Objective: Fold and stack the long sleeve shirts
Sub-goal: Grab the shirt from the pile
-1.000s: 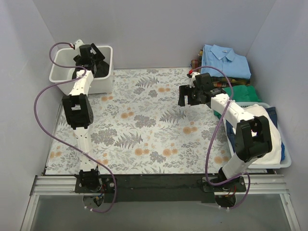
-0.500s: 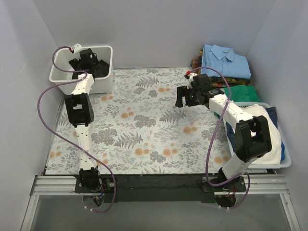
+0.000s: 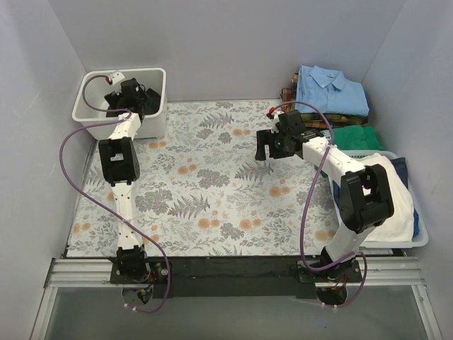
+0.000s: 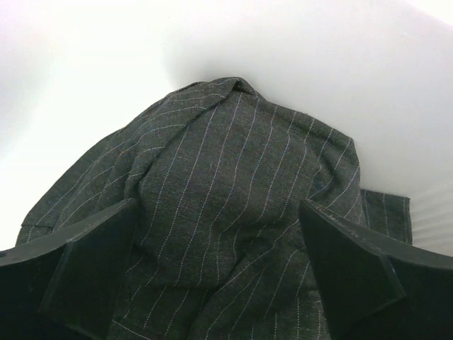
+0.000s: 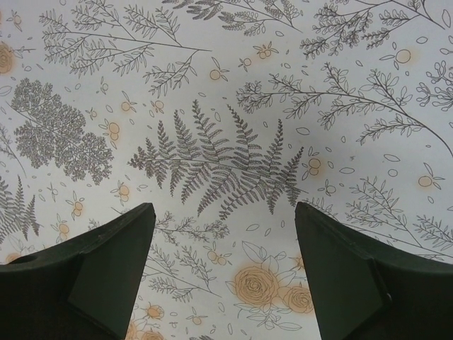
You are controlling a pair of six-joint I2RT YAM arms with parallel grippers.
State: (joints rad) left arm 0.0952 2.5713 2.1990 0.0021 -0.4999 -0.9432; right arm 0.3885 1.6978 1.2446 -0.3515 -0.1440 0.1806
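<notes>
A black-charcoal pinstriped shirt (image 4: 233, 205) lies bunched in the white bin (image 3: 152, 120) at the back left. My left gripper (image 4: 219, 283) is open inside the bin, its fingers (image 4: 92, 262) spread to either side of the cloth mound, just above it. In the top view the left gripper (image 3: 131, 95) hides most of the shirt. My right gripper (image 3: 263, 150) is open and empty, hovering over the floral tablecloth (image 5: 226, 92) right of centre. A folded light blue shirt (image 3: 331, 88) tops a stack at the back right, with a plaid one (image 3: 289, 93) beneath.
A green garment (image 3: 357, 136) lies by the stack. A pale basket (image 3: 419, 230) at the right holds white and dark blue clothes. Grey walls enclose the table on three sides. The floral cloth (image 3: 205, 184) covers the table's middle.
My left gripper has moved down into the bin. My right gripper has shifted slightly left over the table.
</notes>
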